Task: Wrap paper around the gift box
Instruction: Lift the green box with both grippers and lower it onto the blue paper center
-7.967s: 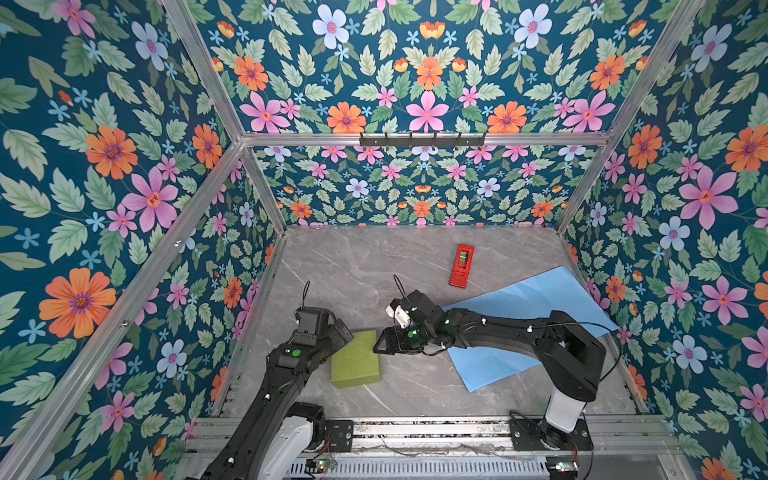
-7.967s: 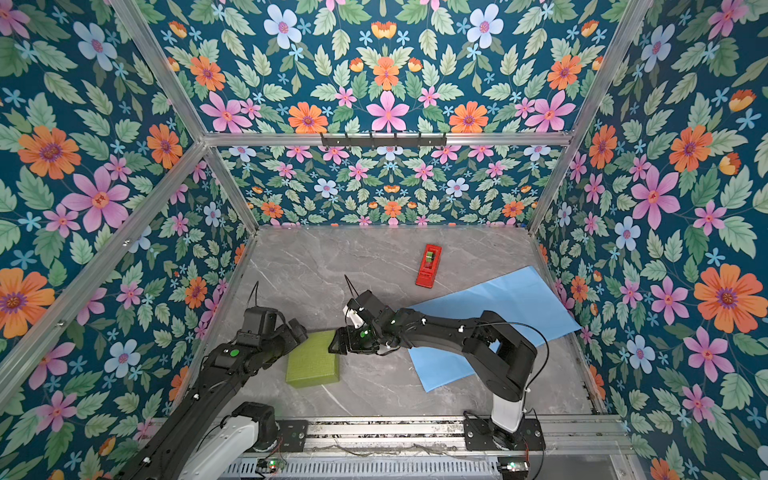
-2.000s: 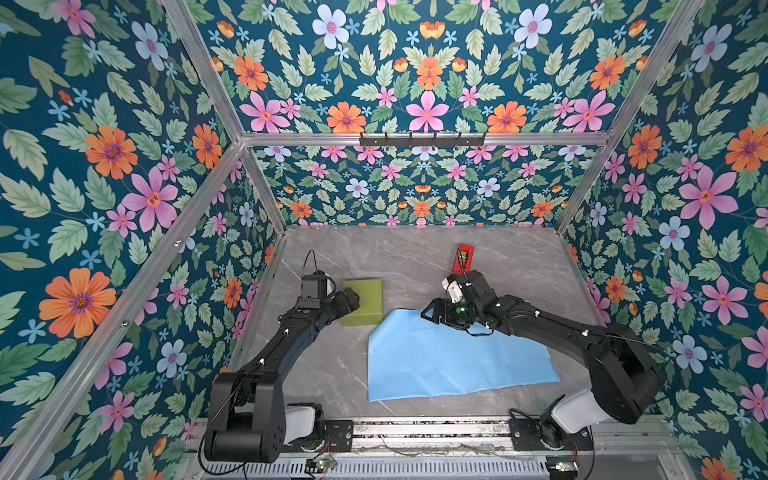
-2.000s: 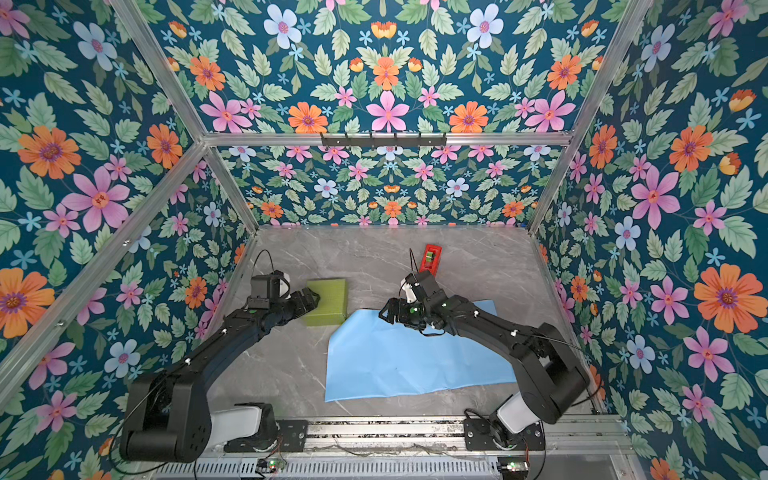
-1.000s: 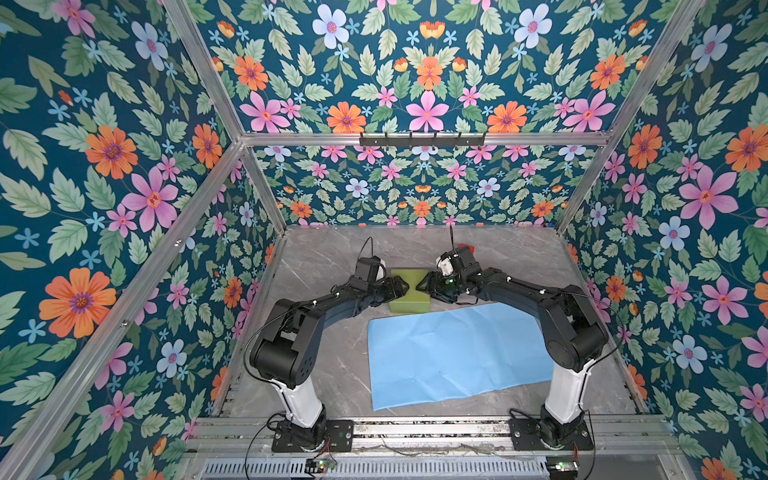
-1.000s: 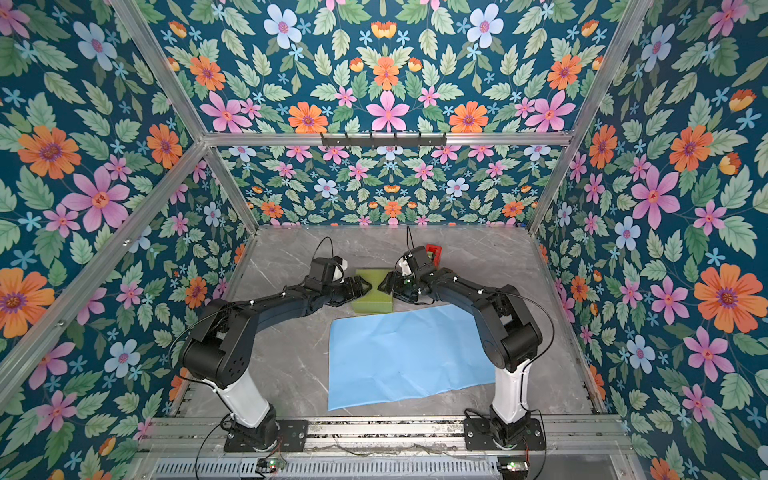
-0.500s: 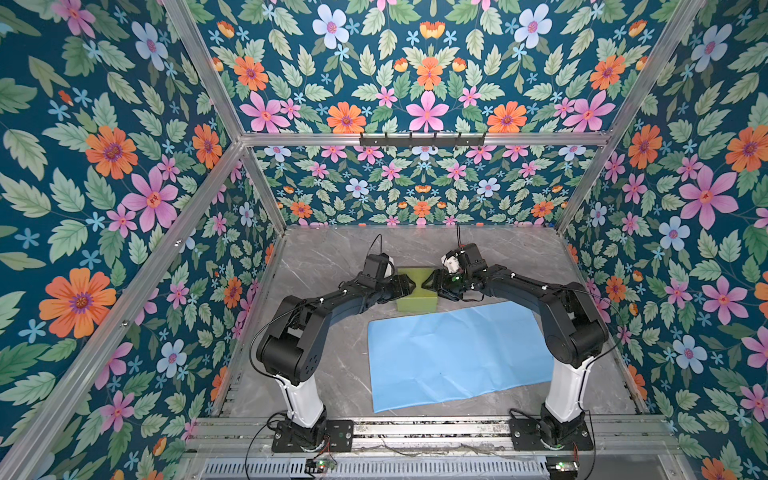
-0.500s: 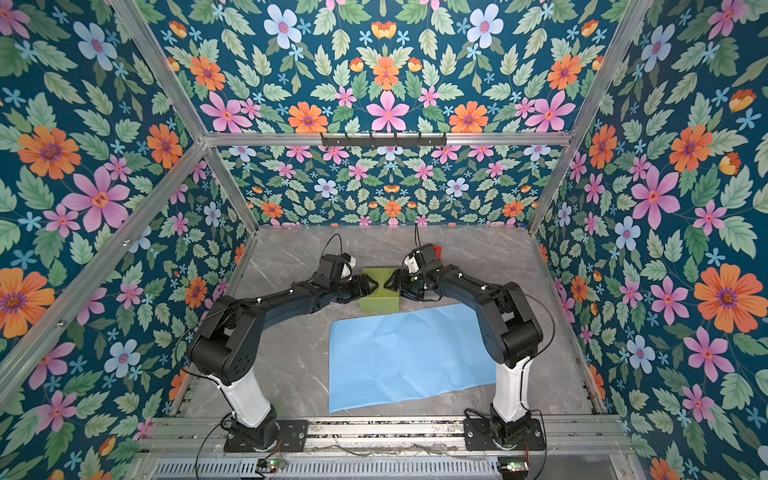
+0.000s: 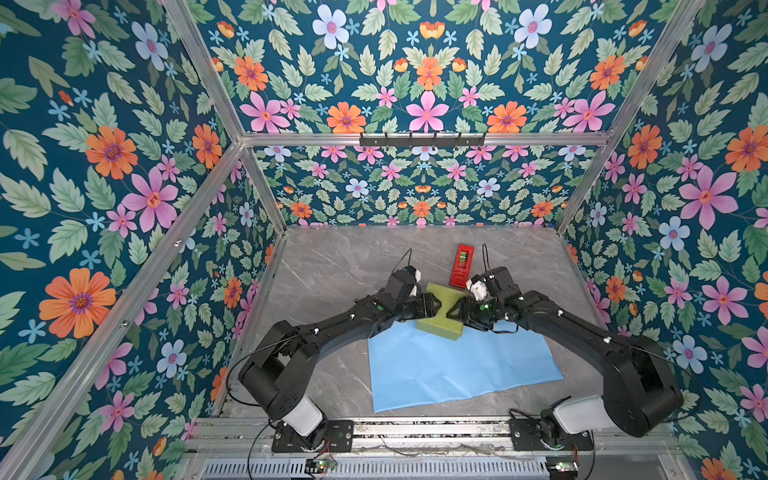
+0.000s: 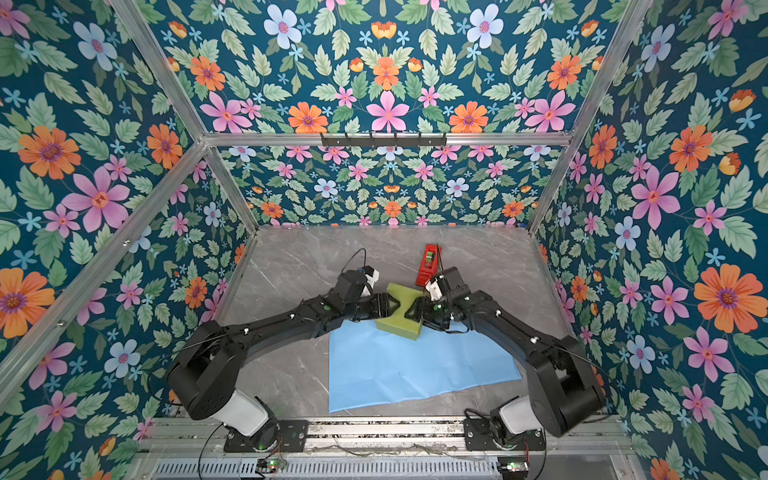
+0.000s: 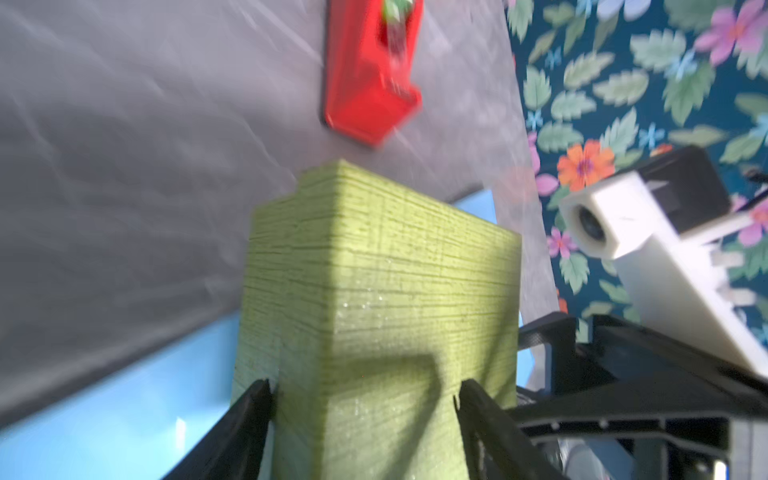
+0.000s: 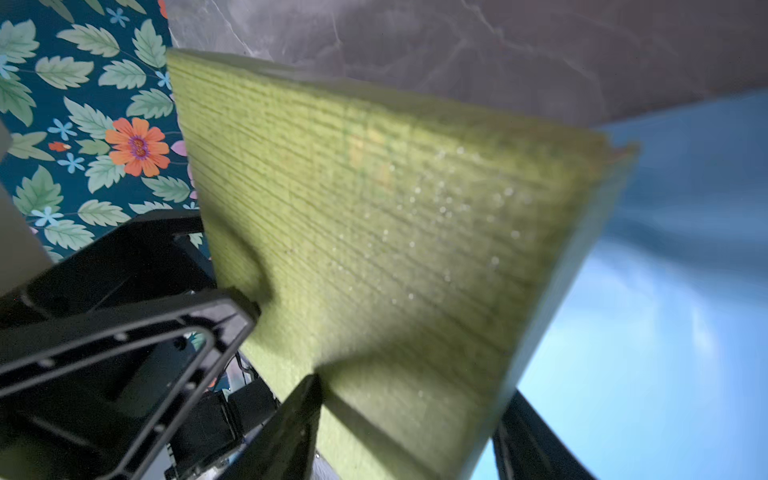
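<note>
The olive-green gift box point(image 9: 441, 329) point(image 10: 400, 326) hangs tilted between my two grippers, and its near edge overlaps the far edge of the light blue paper point(image 9: 457, 370) point(image 10: 415, 370). My left gripper point(image 9: 435, 305) point(image 10: 392, 305) is shut on the box's left side. In the left wrist view its gripper point(image 11: 365, 395) has a finger against each face of the box point(image 11: 374, 270). My right gripper point(image 9: 456, 309) point(image 10: 412, 309) is shut on the right side. In the right wrist view that gripper point(image 12: 411, 415) straddles the box point(image 12: 395, 228) above the paper point(image 12: 665, 291).
A red tape dispenser point(image 9: 461, 266) point(image 10: 430, 266) point(image 11: 370, 70) lies on the grey marble table point(image 9: 332, 266) just behind the box. Floral walls enclose the table on three sides. The arm bases stand on the rail at the front edge.
Both grippers have closed in on the box from opposite sides. The box has moved right and farther back, from left of the paper to over its far edge.
</note>
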